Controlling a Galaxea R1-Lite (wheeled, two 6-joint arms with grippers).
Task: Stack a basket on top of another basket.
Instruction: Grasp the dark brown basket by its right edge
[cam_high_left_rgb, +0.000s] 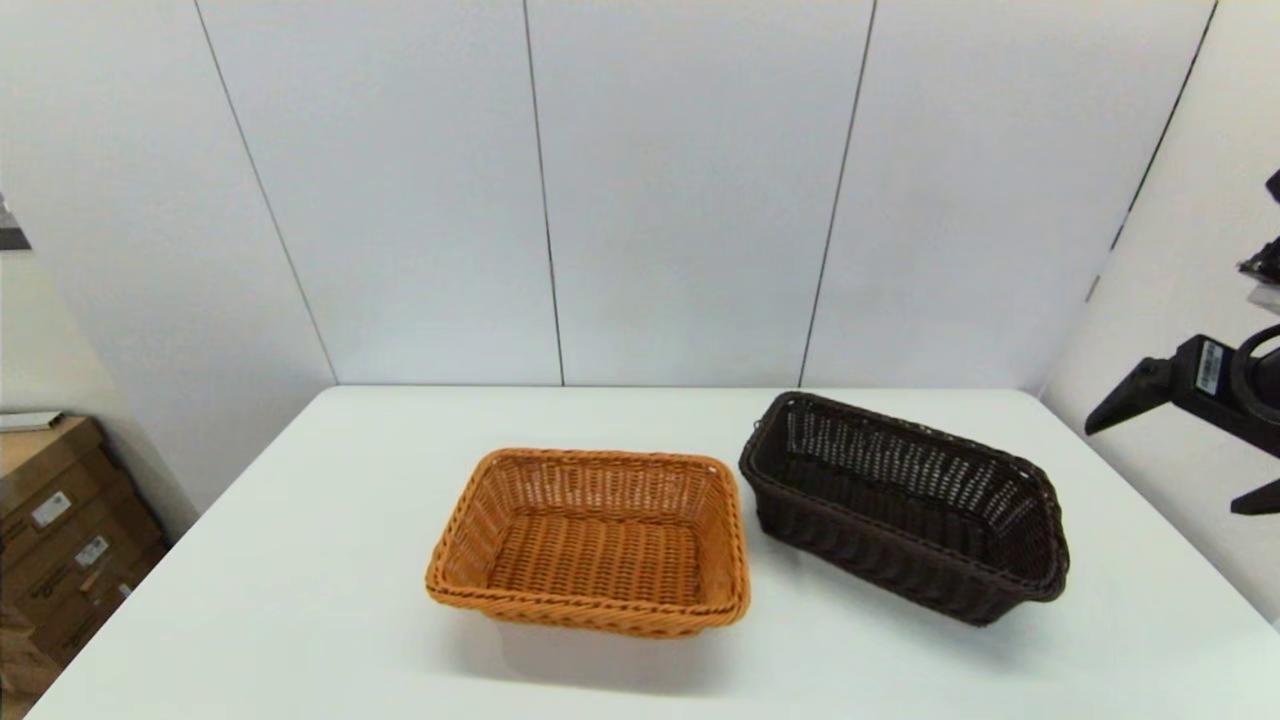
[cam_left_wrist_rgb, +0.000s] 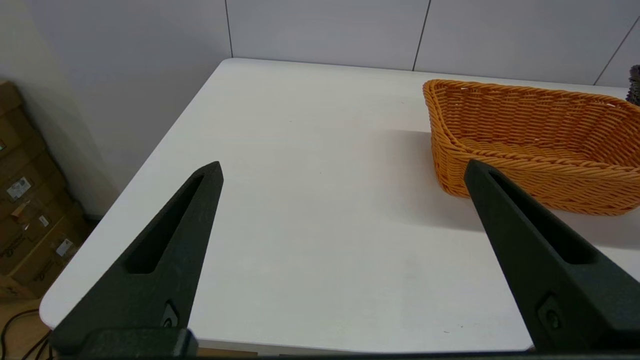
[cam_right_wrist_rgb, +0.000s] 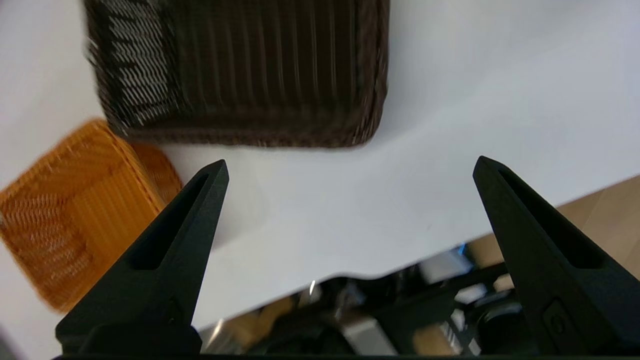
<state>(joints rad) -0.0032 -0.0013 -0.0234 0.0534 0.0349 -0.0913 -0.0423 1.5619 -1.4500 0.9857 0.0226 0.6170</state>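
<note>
The dark brown basket (cam_high_left_rgb: 905, 505) stands upright and empty on the right of the white table (cam_high_left_rgb: 300, 560), turned at an angle. Just to its left, apart from it, the orange-tan basket (cam_high_left_rgb: 590, 540) sits empty near the middle. My right gripper (cam_high_left_rgb: 1162, 469) hangs open in the air off the table's right side, holding nothing. Its wrist view looks down on the dark basket (cam_right_wrist_rgb: 240, 75) and the orange-tan basket (cam_right_wrist_rgb: 75, 215) beyond the open right gripper (cam_right_wrist_rgb: 350, 161). My left gripper (cam_left_wrist_rgb: 342, 165) is open above the table's left front, left of the orange-tan basket (cam_left_wrist_rgb: 530, 140).
Grey wall panels rise right behind the table's far edge. Stacked cardboard boxes (cam_high_left_rgb: 60, 520) stand on the floor to the left of the table. The table's front edge and robot hardware below it show in the right wrist view.
</note>
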